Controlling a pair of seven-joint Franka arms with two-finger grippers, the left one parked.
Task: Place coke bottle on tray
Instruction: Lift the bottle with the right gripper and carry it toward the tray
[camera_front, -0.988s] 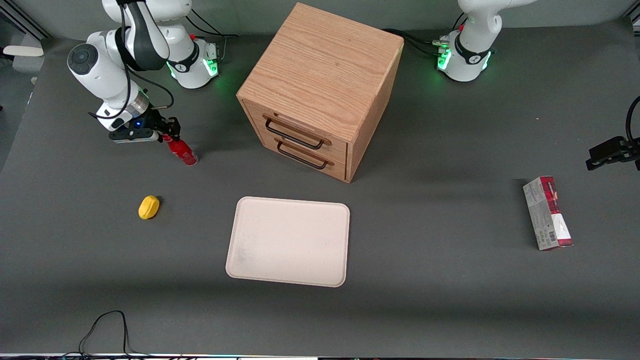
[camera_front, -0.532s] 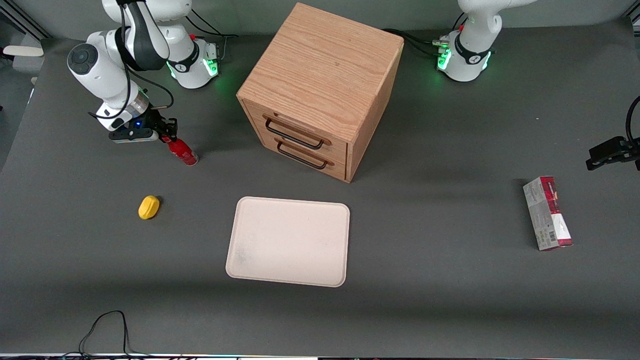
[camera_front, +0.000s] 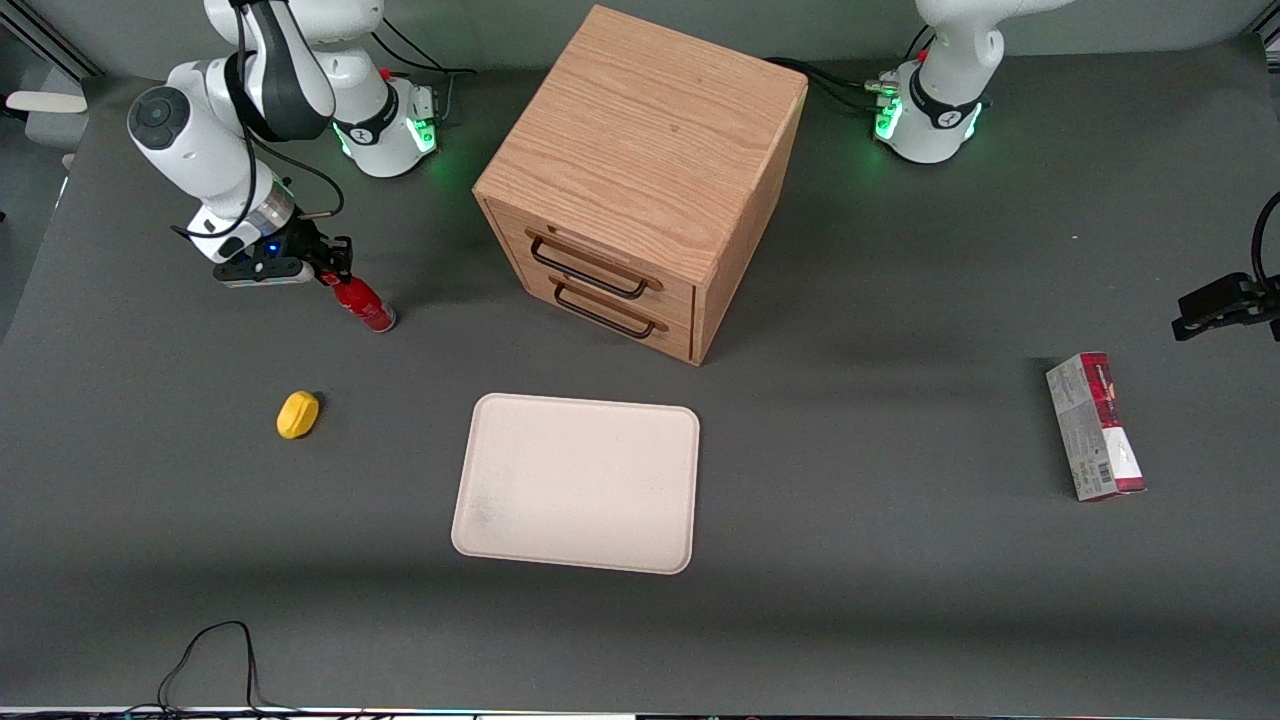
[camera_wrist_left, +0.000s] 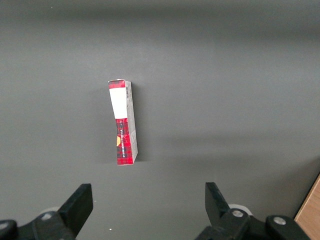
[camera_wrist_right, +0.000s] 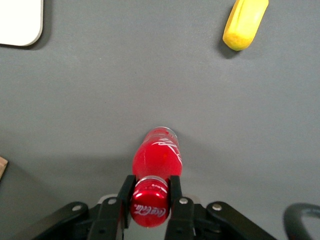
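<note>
The gripper (camera_front: 338, 272) has its fingers (camera_wrist_right: 176, 192) clamped on the red cap of the coke bottle (camera_front: 365, 303), which stands upright on the dark surface (camera_front: 850, 600). The tray (camera_front: 577, 483) lies well apart, nearer the front camera, in front of the wooden cabinet (camera_front: 640, 170). A small yellow object (camera_front: 297, 414) sits between bottle and front edge.

Carton (camera_wrist_left: 123, 122): one, red and grey with a white end panel, lying flat on the dark grey table (camera_wrist_left: 225, 75), long axis running away from the camera. Wooden cabinet (camera_wrist_left: 309, 210): corner only, at the frame's edge, well apart from the carton.
</note>
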